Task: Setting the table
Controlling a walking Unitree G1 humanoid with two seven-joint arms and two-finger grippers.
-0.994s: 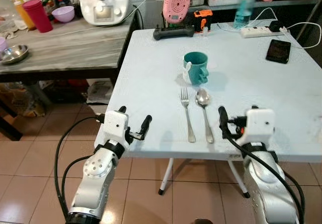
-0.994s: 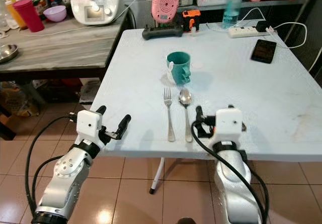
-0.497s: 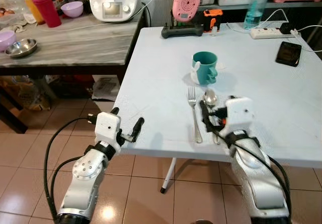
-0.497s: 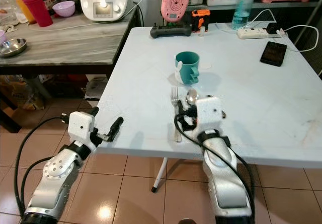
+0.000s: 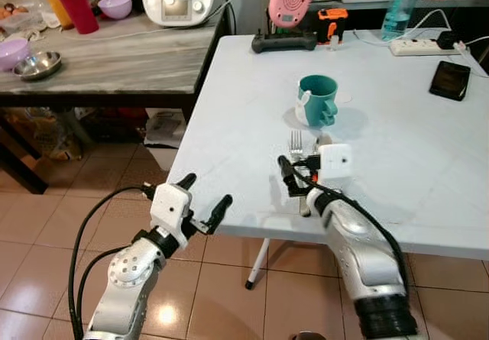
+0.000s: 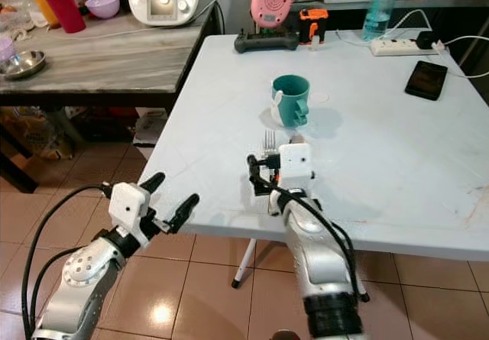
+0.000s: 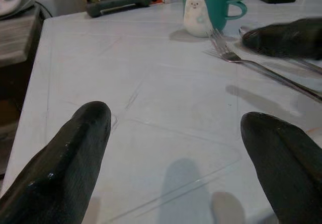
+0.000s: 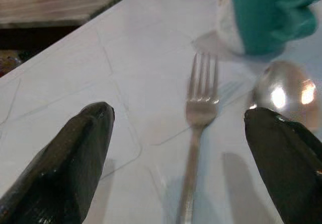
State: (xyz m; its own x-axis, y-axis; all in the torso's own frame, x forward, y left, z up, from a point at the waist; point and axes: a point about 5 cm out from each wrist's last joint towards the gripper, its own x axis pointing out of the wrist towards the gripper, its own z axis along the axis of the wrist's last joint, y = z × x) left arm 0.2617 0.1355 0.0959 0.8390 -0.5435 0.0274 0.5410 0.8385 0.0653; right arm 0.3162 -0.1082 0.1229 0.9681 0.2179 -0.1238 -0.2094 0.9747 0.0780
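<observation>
Since a second ago my right gripper (image 8: 188,148) moved over one fork (image 8: 199,114), fingers spread, empty. One spoon (image 8: 282,90), one teal mug (image 5: 317,99) lie beyond; left gripper (image 7: 176,153) spread, empty.

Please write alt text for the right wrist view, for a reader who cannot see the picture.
The right gripper's two black fingers stand open above a silver metal fork lying on the pale blue table. The shiny bowl of a silver spoon lies beside the fork's prongs, and a blurred teal ceramic mug stands beyond both.

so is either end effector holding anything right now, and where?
Nothing held. Right end effector is open above the fork; left end effector open at the table edge.
</observation>
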